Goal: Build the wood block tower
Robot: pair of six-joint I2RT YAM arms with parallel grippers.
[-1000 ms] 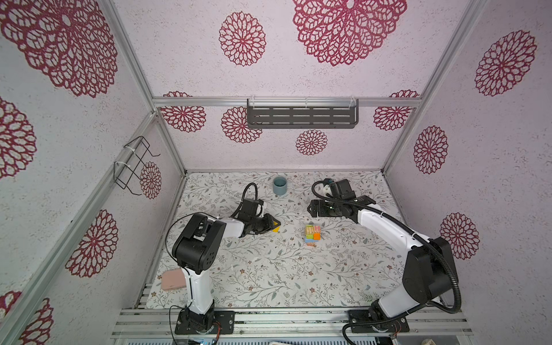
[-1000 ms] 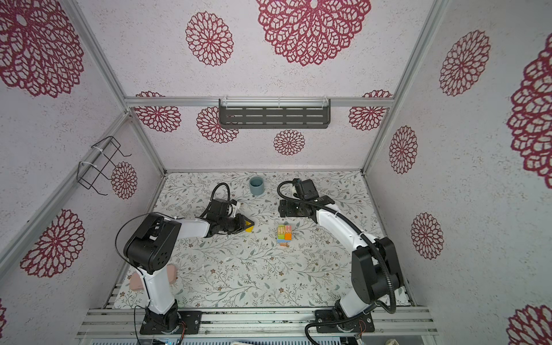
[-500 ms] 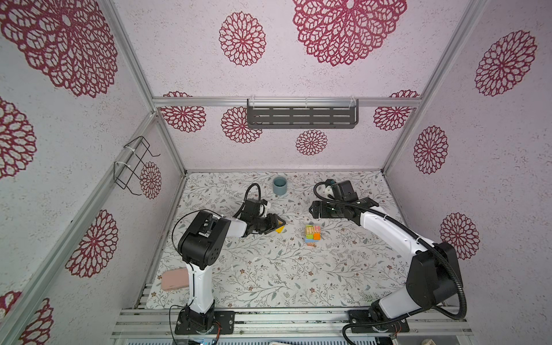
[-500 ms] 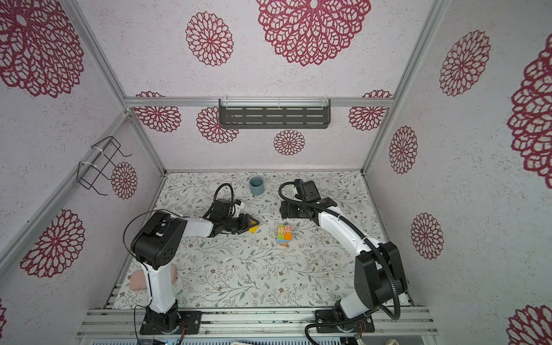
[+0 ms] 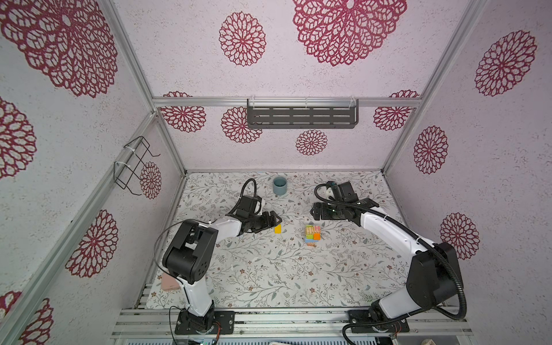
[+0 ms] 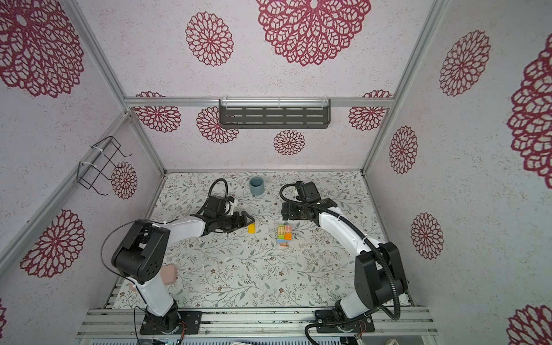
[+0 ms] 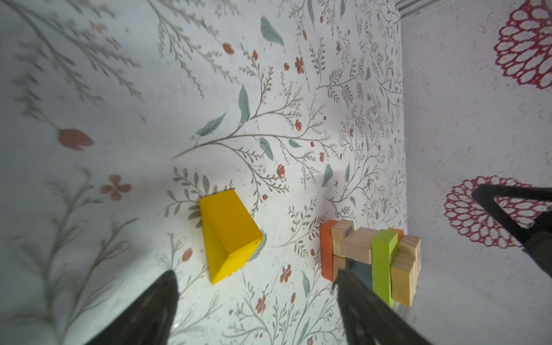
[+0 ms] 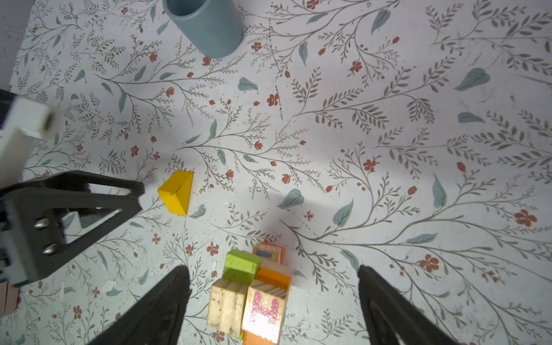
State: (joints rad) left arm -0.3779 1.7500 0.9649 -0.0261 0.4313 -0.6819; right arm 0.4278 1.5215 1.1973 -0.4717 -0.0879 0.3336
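The tower (image 5: 312,233) (image 6: 284,233) is a small stack of wood blocks near the table's middle: tan cubes, one with a pink letter (image 8: 264,310), plus green (image 8: 240,265) and orange (image 7: 327,251) pieces. A yellow wedge (image 5: 277,229) (image 6: 251,228) (image 7: 230,233) (image 8: 177,192) lies alone on the table to its left. My left gripper (image 5: 276,220) (image 7: 255,273) is open and empty, its tips just short of the wedge. My right gripper (image 5: 315,210) (image 8: 271,268) hangs open over the far side of the tower, touching nothing.
A grey-blue cup (image 5: 280,185) (image 8: 206,24) stands at the back, between the arms. A pink flat case (image 5: 170,282) lies at the front left by the left arm's base. A small orange piece (image 5: 311,244) lies just in front of the tower.
My left gripper carried the yellow wedge a little to the right, then opened and let it go onto the table. The right arm shifted only slightly.
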